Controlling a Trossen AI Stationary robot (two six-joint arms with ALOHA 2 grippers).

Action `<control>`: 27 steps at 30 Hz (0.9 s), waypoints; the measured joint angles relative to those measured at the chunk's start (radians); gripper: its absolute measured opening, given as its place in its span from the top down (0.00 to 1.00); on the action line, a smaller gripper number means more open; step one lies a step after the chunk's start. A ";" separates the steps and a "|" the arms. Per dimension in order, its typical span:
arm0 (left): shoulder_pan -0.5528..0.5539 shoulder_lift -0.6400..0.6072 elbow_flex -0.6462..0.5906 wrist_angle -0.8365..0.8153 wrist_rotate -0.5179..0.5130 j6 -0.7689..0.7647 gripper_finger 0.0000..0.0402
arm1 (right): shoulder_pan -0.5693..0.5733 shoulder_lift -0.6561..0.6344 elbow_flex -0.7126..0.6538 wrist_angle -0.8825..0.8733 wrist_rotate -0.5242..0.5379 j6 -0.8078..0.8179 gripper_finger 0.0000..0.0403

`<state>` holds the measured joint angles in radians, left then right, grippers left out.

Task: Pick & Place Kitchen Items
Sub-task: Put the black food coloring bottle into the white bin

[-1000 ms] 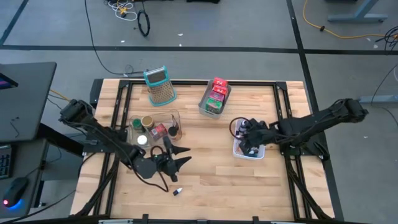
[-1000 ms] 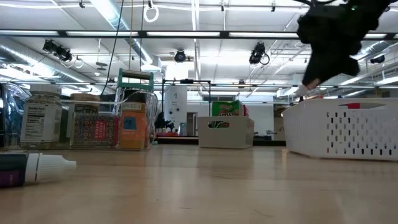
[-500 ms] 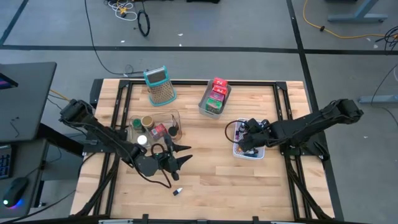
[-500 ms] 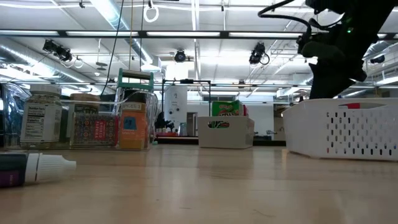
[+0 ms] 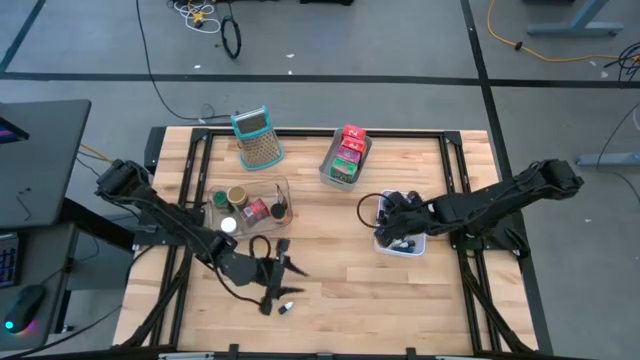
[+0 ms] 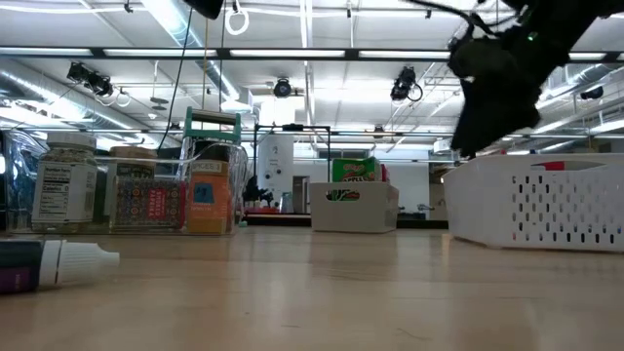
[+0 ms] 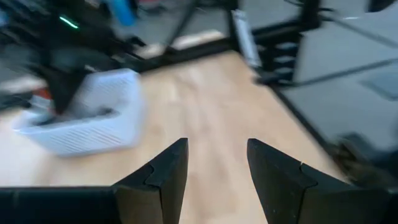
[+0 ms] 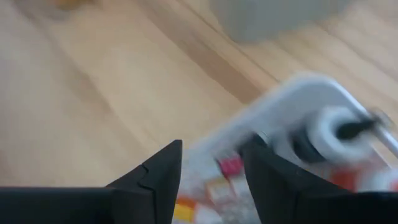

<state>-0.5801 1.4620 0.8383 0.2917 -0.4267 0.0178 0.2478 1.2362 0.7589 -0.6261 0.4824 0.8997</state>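
Your loose item on the bare boards is a small dropper bottle [image 5: 286, 307], lying on its side near your left gripper [image 5: 283, 281]; the low view shows it with a white cap and dark body [image 6: 54, 265]. That gripper hangs over the wooden table [image 5: 330, 290] with its fingers [image 7: 163, 174] apart and nothing between them. Behind the left arm stands a clear bin [image 5: 250, 205] holding short jars, a tin and small packets, too small to tell apart singly. Your right gripper [image 5: 385, 235] is above the left side of the white perforated basket [image 5: 400, 246], fingers [image 8: 158, 174] spread with nothing held; the wrist view shows blurred red and yellow small things inside the basket [image 8: 292, 112] past the fingertips. Farther off from both grippers, a grey tray [image 5: 345, 158] carries red and green packets stacked in a row. A teal-handled metal grater [image 5: 257, 138] lies beside it, well apart from either arm.
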 joint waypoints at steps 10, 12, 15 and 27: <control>-0.027 0.011 -0.024 -0.125 0.177 -0.333 0.57 | -0.003 0.000 0.000 0.564 0.042 -0.511 0.55; -0.038 0.011 -0.028 -0.158 0.178 -0.422 0.57 | -0.003 0.000 0.000 0.692 0.038 -0.608 0.55; -0.063 0.029 -0.026 -0.180 0.177 -0.540 0.57 | -0.003 0.000 0.000 0.841 0.017 -0.719 0.55; -0.173 0.257 0.035 -0.203 0.128 -0.771 0.57 | -0.025 0.000 0.000 0.927 -0.001 -0.991 0.55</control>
<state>-0.7536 1.7193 0.8736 0.0889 -0.2982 -0.7537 0.2231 1.2366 0.7586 0.3007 0.4811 -0.0909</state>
